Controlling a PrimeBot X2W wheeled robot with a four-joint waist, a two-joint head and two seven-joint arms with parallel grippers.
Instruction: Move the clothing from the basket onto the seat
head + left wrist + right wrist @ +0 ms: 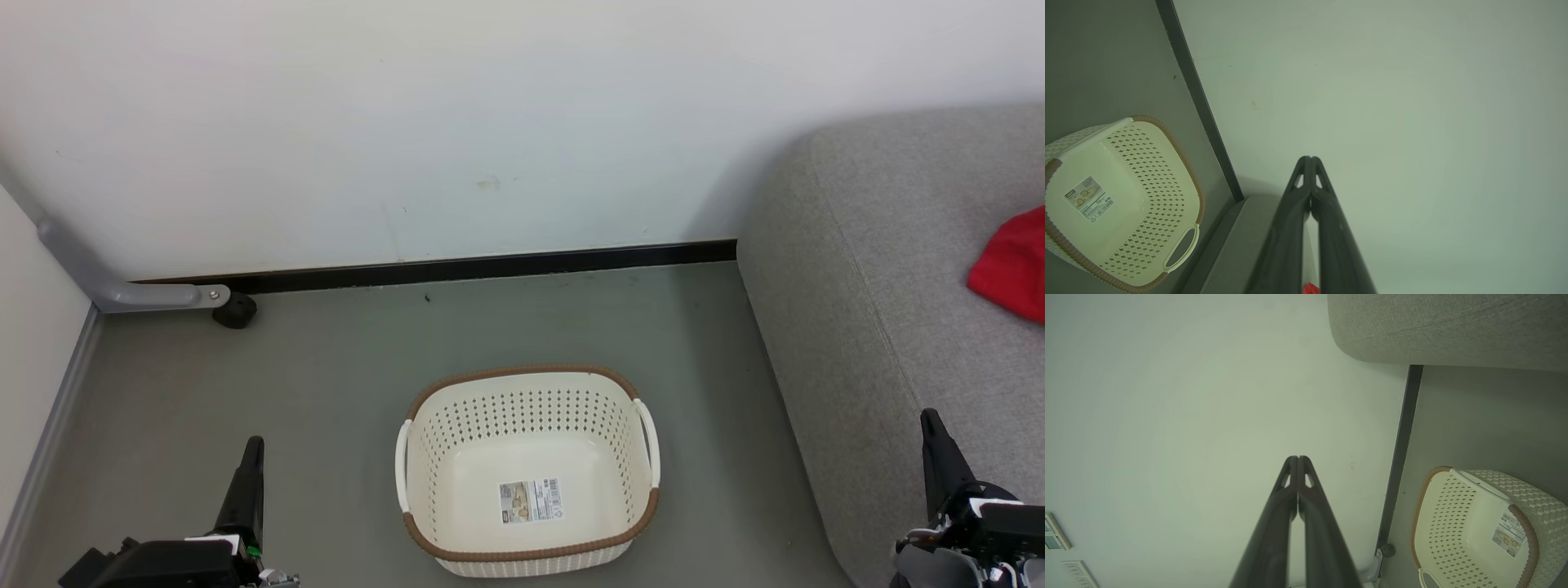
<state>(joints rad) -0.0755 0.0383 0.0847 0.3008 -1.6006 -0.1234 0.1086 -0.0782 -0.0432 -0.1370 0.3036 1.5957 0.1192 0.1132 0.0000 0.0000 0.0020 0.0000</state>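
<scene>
The cream basket [645,445] with its brown rim stands on the grey floor at the centre, holding just a label [531,501] on its bottom. Red clothing [1012,263] lies on the light-grey seat [898,310] at the right edge, partly cut off. My left gripper [251,447] is low at the left of the basket, shut and holding nothing. My right gripper [931,420] is low at the right, over the seat's front edge, shut with nothing in it. The basket [1167,163] shows in the left wrist view beside the shut fingers [1309,161], and in the right wrist view the basket [1437,506] sits right of the shut fingers [1297,460].
A white wall with a black skirting strip [457,268] runs behind the basket. A grey metal bar [122,286] with a black rubber foot [235,310] sits at the back left corner. Bare grey floor [326,384] surrounds the basket.
</scene>
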